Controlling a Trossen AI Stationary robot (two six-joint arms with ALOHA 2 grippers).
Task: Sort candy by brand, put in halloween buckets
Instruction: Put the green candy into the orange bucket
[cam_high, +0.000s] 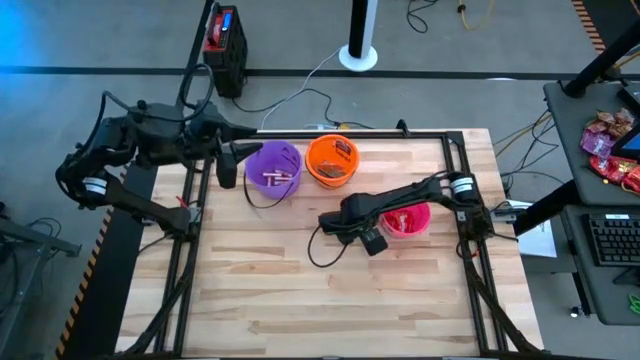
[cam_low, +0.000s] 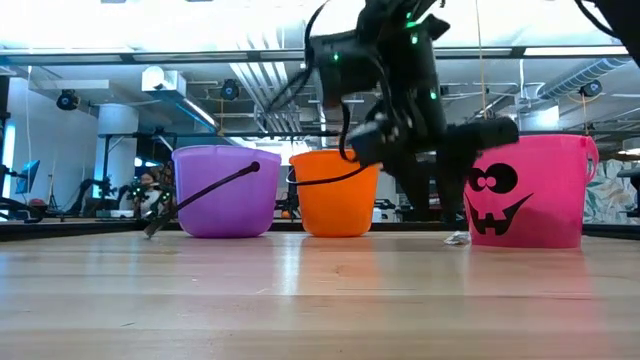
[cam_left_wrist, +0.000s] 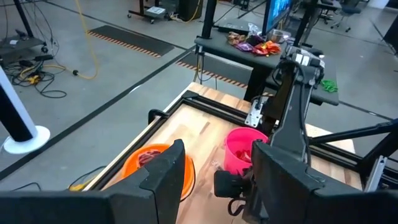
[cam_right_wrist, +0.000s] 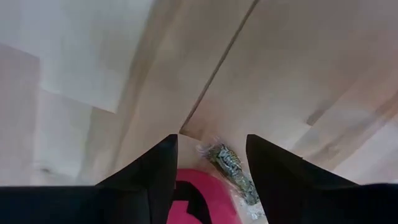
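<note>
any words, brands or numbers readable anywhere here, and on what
None can be read.
Pink bucket: a black jack-o'-lantern face, a picture with no letters.
Wrapped candy on the table between the right gripper's open jaws: mottled wrapper, print too blurred to read.
Candy in the purple bucket and orange bucket: too small to read.
Bags on the far desk: too small to read.

Three buckets in row across table rear; candy inside.

Bright overhead light, blurred arm
</note>
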